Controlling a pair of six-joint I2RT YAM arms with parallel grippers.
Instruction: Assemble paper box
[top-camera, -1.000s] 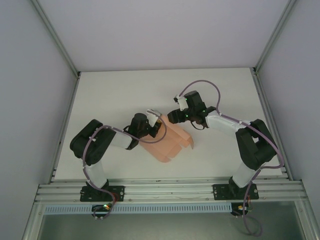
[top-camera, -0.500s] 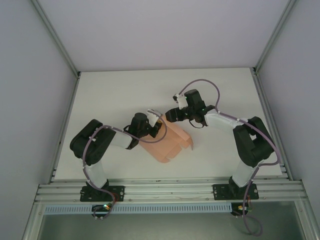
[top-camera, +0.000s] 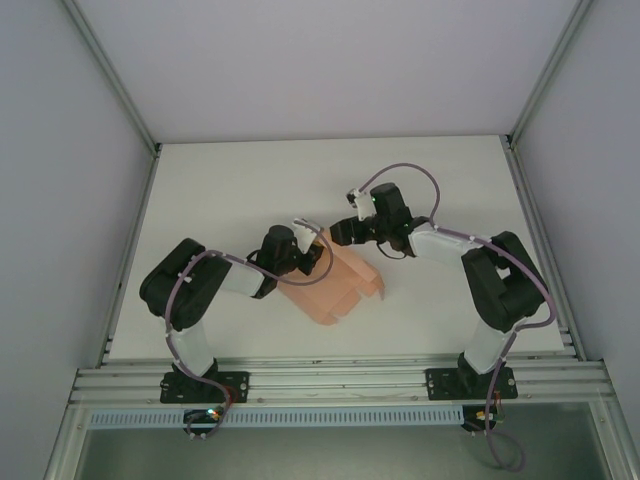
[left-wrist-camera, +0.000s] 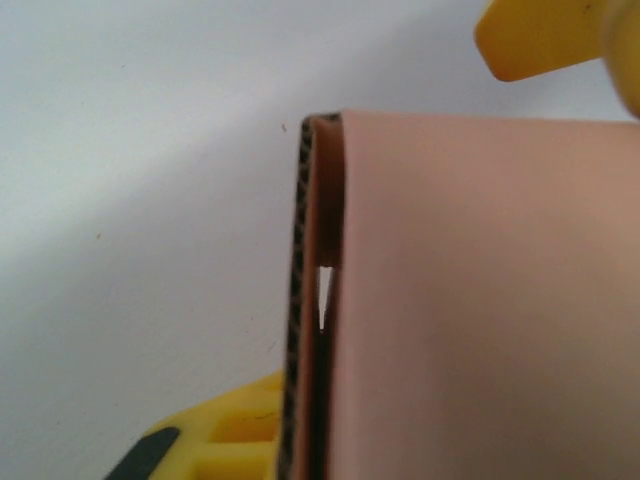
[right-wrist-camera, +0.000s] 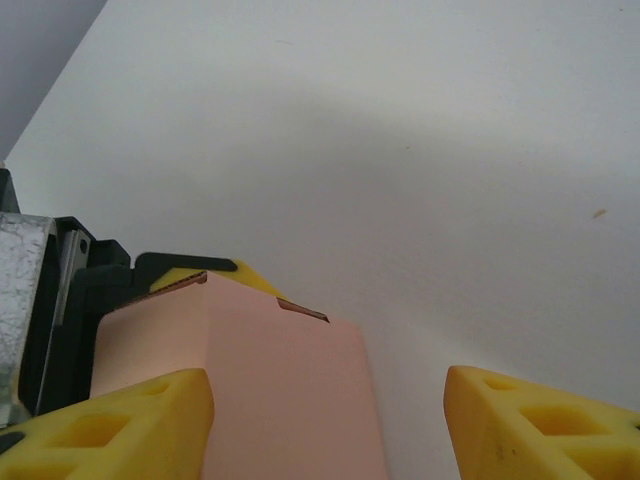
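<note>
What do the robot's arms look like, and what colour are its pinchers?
The left arm and right arm both have chunky black joints joined by white tubes. A thin purple cable loops along each one. The jaws are bright yellow plastic with cut-out holes.

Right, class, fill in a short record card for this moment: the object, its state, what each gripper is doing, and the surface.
object: paper box, salmon-pink cardboard
state: partly folded, lying on the table; one panel doubled over, with its corrugated edge showing in the left wrist view
left gripper: shut on the paper box, a yellow finger on each side of the folded panel
right gripper: open, fingers wide apart, part of the box between them; contact cannot be told
surface: white table
</note>
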